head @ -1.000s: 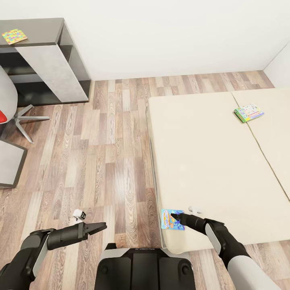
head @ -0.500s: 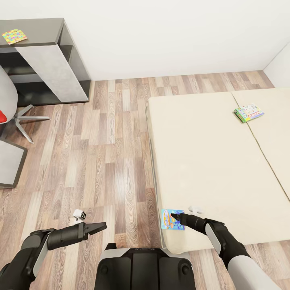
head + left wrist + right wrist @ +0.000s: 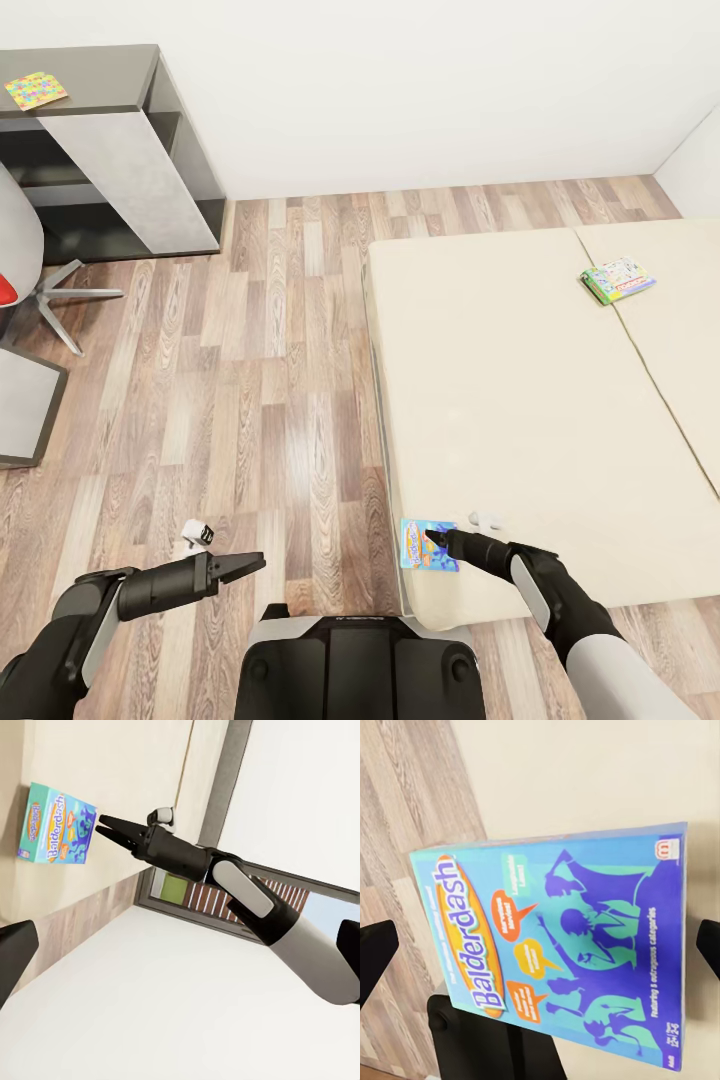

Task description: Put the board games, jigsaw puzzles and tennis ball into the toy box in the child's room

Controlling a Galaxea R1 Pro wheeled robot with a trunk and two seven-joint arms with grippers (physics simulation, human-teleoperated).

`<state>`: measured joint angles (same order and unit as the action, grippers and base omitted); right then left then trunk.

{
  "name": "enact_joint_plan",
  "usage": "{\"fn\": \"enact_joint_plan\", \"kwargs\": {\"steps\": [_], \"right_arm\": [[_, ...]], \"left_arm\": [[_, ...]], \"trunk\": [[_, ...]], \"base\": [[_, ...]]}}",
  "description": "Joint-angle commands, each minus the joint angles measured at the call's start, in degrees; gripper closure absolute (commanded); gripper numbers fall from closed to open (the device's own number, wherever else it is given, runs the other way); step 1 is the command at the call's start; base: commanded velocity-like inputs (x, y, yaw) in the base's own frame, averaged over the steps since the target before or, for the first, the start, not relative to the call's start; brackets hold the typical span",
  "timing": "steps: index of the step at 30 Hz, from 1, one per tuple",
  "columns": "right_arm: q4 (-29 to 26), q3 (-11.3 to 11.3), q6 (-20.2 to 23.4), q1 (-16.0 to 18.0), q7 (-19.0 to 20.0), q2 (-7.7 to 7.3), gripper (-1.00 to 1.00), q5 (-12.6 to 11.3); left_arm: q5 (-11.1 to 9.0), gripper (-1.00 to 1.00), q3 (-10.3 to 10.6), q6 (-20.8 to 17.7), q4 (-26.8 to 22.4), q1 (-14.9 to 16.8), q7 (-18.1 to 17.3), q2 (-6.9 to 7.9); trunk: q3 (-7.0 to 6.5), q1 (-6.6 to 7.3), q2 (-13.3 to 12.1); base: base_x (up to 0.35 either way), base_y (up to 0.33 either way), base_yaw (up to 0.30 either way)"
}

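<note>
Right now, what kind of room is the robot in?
It looks like a bedroom, probably a child's. There's a big cream bed with two board games on it, the blue box by the right claw and a green one farther off, plus a dark desk against the wall.

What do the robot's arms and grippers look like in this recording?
Both arms have glossy black joint sections and light grey-white shells. The left gripper and right gripper end in slim, tapered black fingers. A small white block with dark markings sits near each wrist. No cables visible.
</note>
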<state>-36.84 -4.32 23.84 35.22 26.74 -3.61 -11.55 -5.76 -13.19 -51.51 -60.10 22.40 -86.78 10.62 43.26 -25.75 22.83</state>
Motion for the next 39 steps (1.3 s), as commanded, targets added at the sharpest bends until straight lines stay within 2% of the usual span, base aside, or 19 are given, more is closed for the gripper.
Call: {"fn": "enact_joint_plan", "kwargs": {"steps": [1,30,39], "right_arm": [[-0.06,-0.16,0.50,0.02,0.13,-0.04,-1.00,-0.40],[-0.85,-0.25,0.55,-0.08,1.37,-0.95,-1.00,-0.66],[-7.14,-0.24,1.10,-0.95,4.55,-1.03,-1.00,-0.72]], "left_arm": [[0.01,-1.00,0.00,-0.61,-0.01,0.01,-0.19,0.01],[0.05,-1.00,0.08,-0.61,-0.01,0.01,-0.02,-0.07],[0.03,-1.00,0.09,-0.61,-0.01,0.01,1.88,-0.08]], "trunk": [[0.06,-0.03,0.08],[0.06,-0.03,0.08],[0.06,-0.03,0.08]], "base": [[0.000,0.000,0.000],[0.000,0.000,0.000],[0.000,0.000,0.000]]}}
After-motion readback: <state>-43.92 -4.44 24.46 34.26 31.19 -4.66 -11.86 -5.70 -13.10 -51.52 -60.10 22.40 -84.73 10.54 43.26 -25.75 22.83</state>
